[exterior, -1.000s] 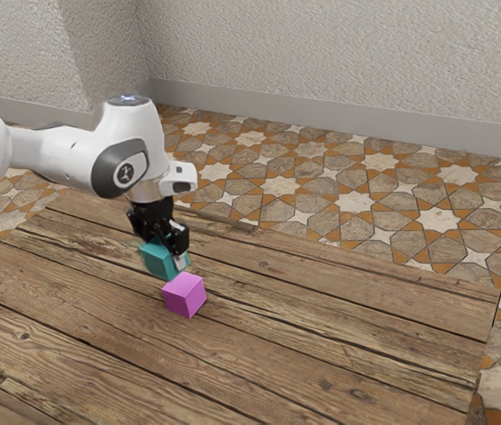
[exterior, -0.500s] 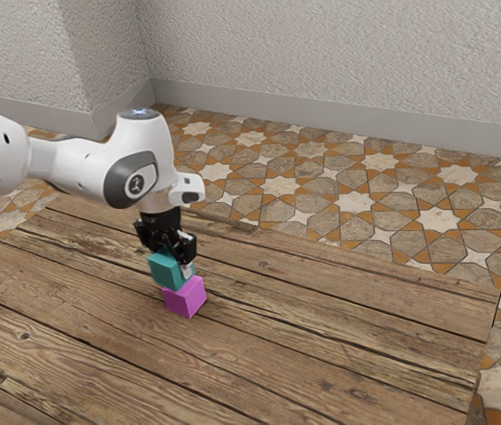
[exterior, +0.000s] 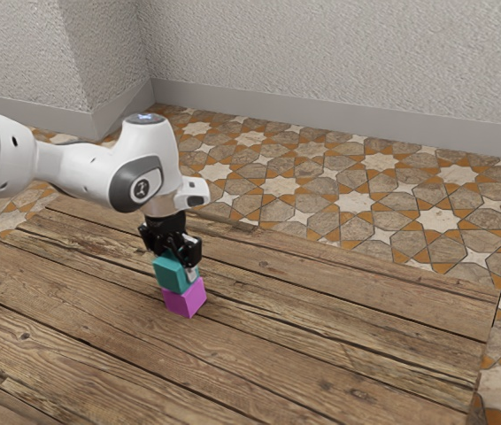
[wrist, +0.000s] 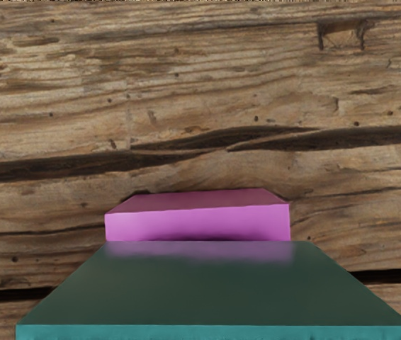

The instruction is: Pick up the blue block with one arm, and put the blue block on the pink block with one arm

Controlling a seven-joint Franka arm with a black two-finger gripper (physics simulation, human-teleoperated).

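The blue-green block (exterior: pixel 172 274) is held by my gripper (exterior: pixel 173 263), whose black fingers are shut on it from two sides. It sits directly on top of the pink block (exterior: pixel 183 298), which rests on the wooden table (exterior: pixel 321 354). In the wrist view the blue block (wrist: pixel 215 290) lies just under my hand, and the pink block (wrist: pixel 199 216) pokes out beyond its far edge. The two blocks look roughly aligned, and I cannot tell if they touch.
The plank table reaches to its far edge, where a patterned tile floor (exterior: pixel 366 195) begins and runs to grey walls (exterior: pixel 339 53). My white arm (exterior: pixel 65 168) comes in from the exterior view's left.
My hand carried the blue block toward the exterior view's right and down, from beside and above the pink block to right on top of it.
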